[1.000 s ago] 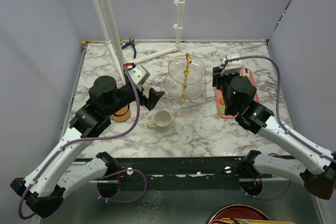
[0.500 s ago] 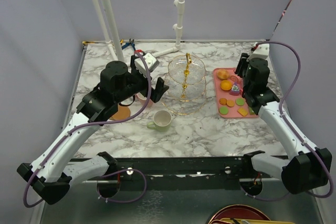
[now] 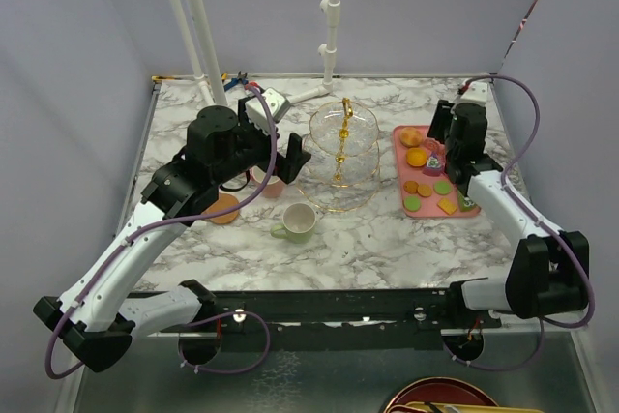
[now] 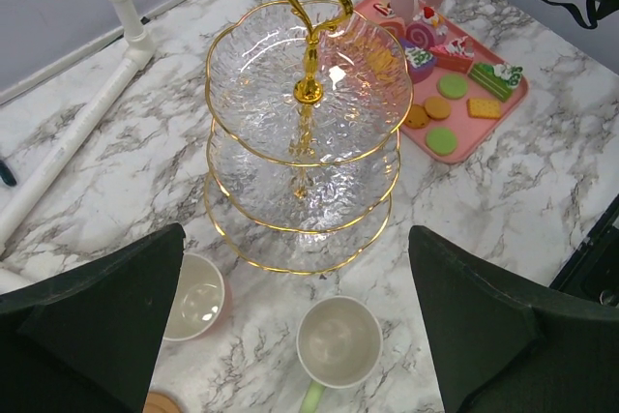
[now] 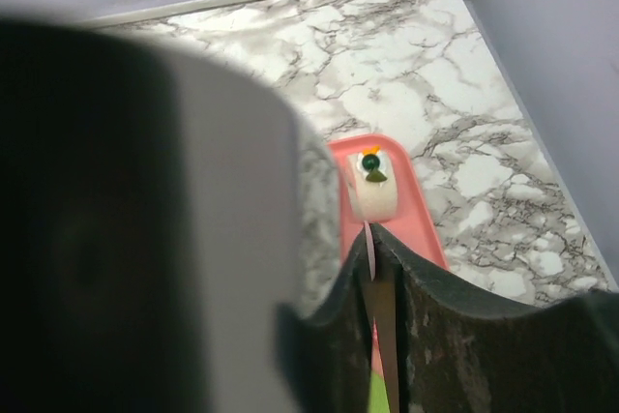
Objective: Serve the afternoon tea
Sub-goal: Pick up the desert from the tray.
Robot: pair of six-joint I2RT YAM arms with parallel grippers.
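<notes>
The clear glass three-tier stand (image 3: 343, 157) (image 4: 305, 142) with its gold stem stands mid-table, its tiers bare. In front of it stand a pale-green mug (image 3: 298, 222) (image 4: 338, 340) and a pink mug (image 3: 269, 182) (image 4: 193, 295), both upright, beside a brown coaster (image 3: 222, 208) (image 4: 160, 403). My left gripper (image 3: 276, 163) (image 4: 295, 268) hovers wide open above the mugs, holding nothing. Small cakes and macarons (image 3: 426, 181) (image 4: 450, 94) lie on the pink tray. My right gripper (image 3: 447, 137) (image 5: 372, 239) is over the tray's far end, jaws over half open, just short of a white cake (image 5: 372, 186).
The flat pink tray (image 3: 466, 212) (image 5: 421, 229) lies right of the stand. White pipes (image 3: 198, 36) rise at the back left, one lying on the marble (image 4: 68, 142). Grey walls close in on both sides and behind.
My right arm has come down over the tray's far end by the right wall. The left gripper has barely moved.
</notes>
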